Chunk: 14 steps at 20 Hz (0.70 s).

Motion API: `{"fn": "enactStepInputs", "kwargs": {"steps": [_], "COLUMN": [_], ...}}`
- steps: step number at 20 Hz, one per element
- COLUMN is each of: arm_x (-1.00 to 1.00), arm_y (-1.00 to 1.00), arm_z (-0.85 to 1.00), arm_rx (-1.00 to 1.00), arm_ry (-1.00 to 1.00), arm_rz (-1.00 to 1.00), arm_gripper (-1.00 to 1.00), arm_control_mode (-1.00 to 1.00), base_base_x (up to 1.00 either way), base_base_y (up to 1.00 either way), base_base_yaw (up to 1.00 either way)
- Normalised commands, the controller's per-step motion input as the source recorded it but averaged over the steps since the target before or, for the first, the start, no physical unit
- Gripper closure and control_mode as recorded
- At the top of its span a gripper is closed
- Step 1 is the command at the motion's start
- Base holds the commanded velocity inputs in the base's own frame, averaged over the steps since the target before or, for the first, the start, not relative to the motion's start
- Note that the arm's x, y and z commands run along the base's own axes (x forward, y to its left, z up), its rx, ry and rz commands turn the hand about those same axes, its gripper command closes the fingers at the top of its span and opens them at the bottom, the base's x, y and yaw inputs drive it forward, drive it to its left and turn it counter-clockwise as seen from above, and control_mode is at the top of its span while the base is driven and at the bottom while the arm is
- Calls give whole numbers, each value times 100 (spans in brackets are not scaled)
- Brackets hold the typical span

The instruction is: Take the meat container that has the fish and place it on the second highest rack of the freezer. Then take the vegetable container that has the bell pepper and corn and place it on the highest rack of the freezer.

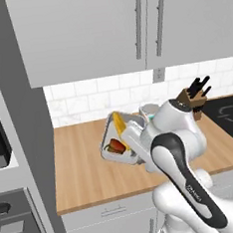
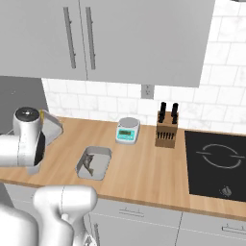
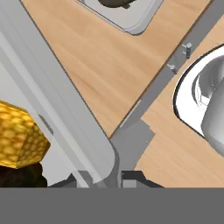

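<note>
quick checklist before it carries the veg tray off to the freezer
1. Fingers shut on the rim of the vegetable container: ok.
2. Container level: not ok, it tilts steeply above the counter.
3. Corn and bell pepper inside the container: ok.
4. Fish container already racked: not ok, it sits on the counter.
5. Freezer open, highest rack free: cannot tell.

Wooden counter (image 2: 144,168) bearing fish tray (image 2: 94,163), scale (image 2: 128,129), knife block (image 2: 166,132) (cooktop (image 2: 216,163) inset).
</note>
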Motion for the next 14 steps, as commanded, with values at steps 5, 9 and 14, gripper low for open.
{"fn": "enactStepInputs", "kwargs": {"steps": [5,9,14], "arm_x": [-47,-46,-21], "arm_y": [-82,-71,-49], "arm_z": [99,77,54], "arm_rx": [-3,0,0], "arm_ry": [12,7,-5], "arm_rz": [-10,-9,-12], "arm_gripper": [100,100,100], "arm_control_mode": [-100,-100,-100], "base_base_x": [0,0,0], "base_base_y": [0,0,0], "base_base_yaw": [0,0,0]}}
